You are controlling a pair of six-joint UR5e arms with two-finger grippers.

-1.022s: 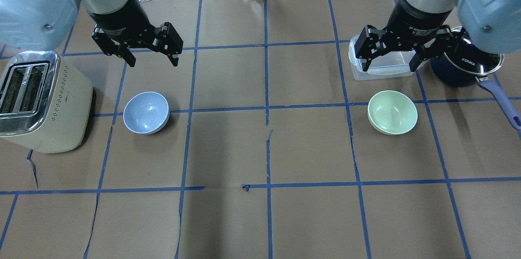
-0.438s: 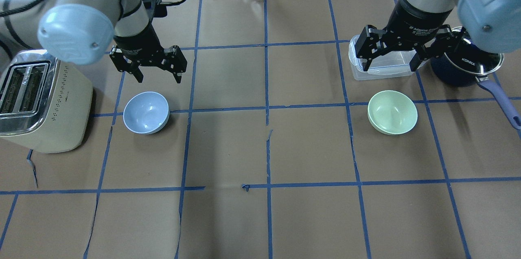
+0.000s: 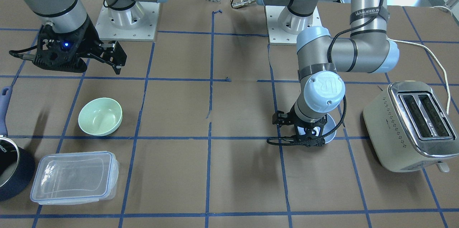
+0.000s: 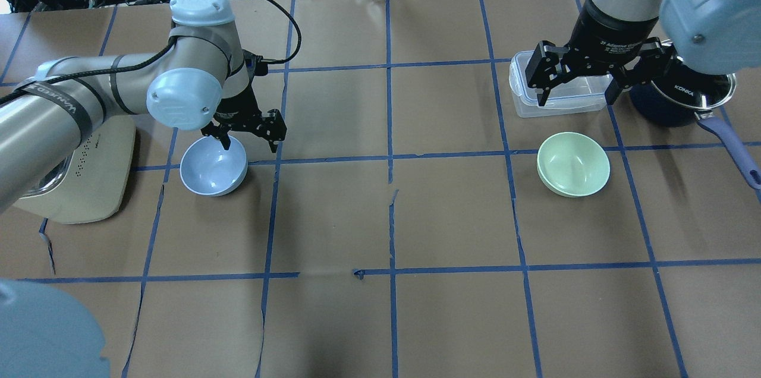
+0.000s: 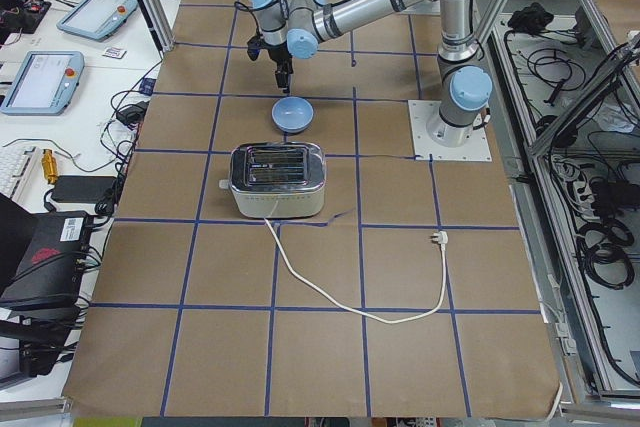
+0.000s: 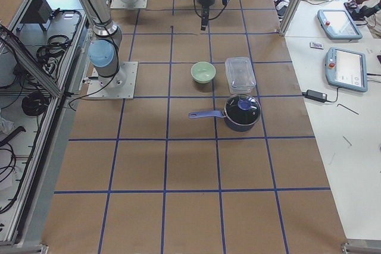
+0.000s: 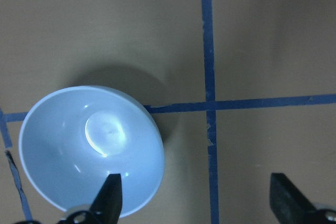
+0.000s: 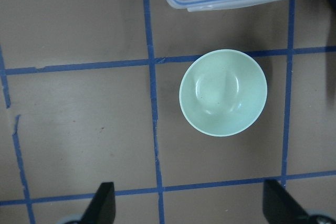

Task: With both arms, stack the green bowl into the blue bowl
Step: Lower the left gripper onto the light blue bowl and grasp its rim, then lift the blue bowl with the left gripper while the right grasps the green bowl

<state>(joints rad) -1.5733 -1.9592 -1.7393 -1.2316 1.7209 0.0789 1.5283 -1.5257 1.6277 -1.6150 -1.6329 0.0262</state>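
- Left arm has swung down hard in the last second: the left gripper [image 4: 251, 146] was hanging high behind the blue bowl [image 4: 213, 169] and now sits low at its rim.
- Jaws spread wide, gripping nothing. From the wrist camera, one finger hangs over the bowl's inside and the other over bare paper, so the rim on the table-centre side lies between them.
- Right gripper [image 4: 576, 98] has barely budged; it hovers splayed and empty high above the table by the green bowl.
- Green bowl [image 4: 573, 164] sits upright just forward of those jaws, well apart from the blue one.
- Watch the toaster [image 3: 408, 124] beside the blue bowl, and the saucepan [image 4: 678, 98] crowding the right wrist.
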